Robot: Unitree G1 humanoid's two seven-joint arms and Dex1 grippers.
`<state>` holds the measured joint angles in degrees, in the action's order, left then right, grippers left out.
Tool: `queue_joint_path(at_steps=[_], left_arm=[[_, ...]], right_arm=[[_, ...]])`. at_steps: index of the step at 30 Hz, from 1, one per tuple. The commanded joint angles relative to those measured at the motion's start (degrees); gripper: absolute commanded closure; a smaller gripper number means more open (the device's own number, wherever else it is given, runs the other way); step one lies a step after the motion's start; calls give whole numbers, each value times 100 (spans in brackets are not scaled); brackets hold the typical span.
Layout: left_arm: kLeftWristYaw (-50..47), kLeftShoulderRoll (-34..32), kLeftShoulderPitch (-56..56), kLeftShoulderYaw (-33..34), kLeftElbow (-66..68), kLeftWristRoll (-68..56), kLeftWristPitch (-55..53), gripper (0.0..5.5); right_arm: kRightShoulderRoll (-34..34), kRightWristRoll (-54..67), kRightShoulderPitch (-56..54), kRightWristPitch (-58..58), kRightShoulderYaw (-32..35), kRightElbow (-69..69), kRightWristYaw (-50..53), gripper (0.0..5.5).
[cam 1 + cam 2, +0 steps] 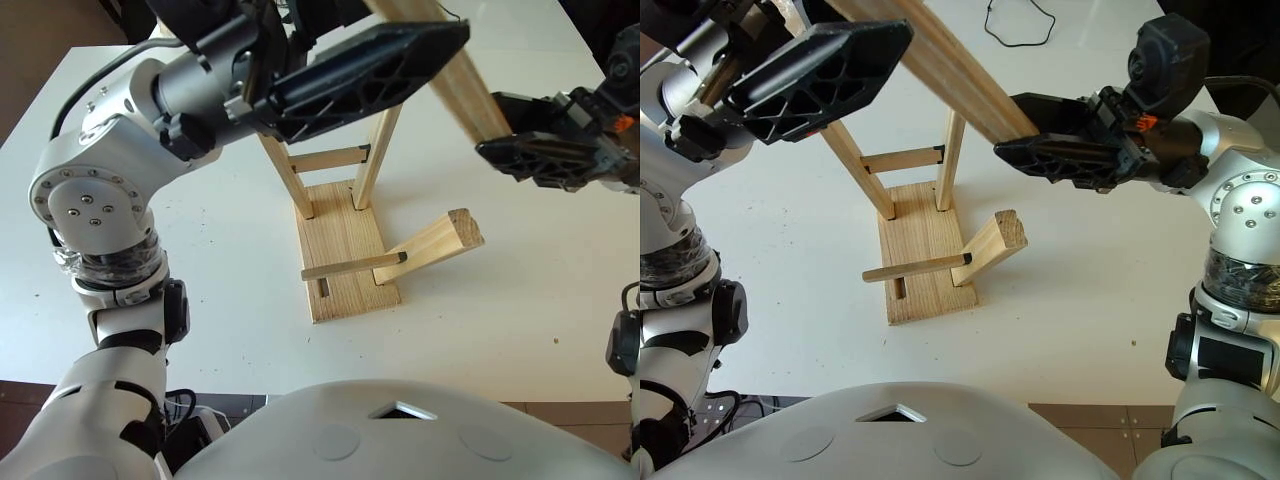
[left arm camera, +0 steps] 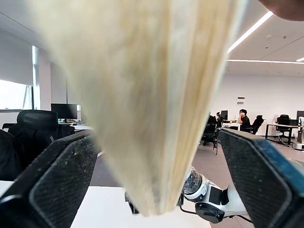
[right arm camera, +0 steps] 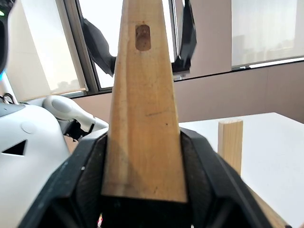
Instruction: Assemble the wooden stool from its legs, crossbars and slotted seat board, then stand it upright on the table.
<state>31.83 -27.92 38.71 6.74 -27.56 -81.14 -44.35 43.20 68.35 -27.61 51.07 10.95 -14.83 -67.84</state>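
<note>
Overhead, right tool point(image 1: 1008, 126) clamps wooden leg point(image 1: 930, 55) above seat board point(image 1: 920, 236)

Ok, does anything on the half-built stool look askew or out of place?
No. The near leg stands in its slot in the seat board, splayed slightly outward like the two far legs. Its crossbar sticks out with the other end joined to nothing yet.

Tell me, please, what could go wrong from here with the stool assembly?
1. The right gripper clamps only one end of the raised leg, and the left gripper stands open around it, so the leg could pivot or slip.
2. Swinging it down could knock the two far legs or the leg at the seat board's near end.
</note>
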Motion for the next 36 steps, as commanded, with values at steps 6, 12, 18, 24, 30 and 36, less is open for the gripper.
queue_joint_path(at_steps=[6, 12, 18, 24, 30, 36], left_arm=[[263, -156, 24, -249, 14, 446, -75, 254], [600, -308, -265, -368, -86, 916, -59, 344], [923, -478, -482, -488, -126, 1287, 1, 345], [961, -442, -516, -511, -40, 1445, 117, 345], [723, -183, -324, -354, 211, 1389, 262, 345], [581, -90, -267, -257, 322, 1514, 298, 345]], right_arm=[[139, -693, -23, -383, -154, -103, -306, 346], [224, -995, -89, -562, -216, -64, -483, 346], [352, -1354, -113, -750, -283, 1, -727, 346], [308, -1532, -194, -806, -295, 27, -774, 346], [199, -1704, -264, -913, -357, 112, -592, 261], [240, -1936, -167, -1168, -400, 326, -665, 223]])
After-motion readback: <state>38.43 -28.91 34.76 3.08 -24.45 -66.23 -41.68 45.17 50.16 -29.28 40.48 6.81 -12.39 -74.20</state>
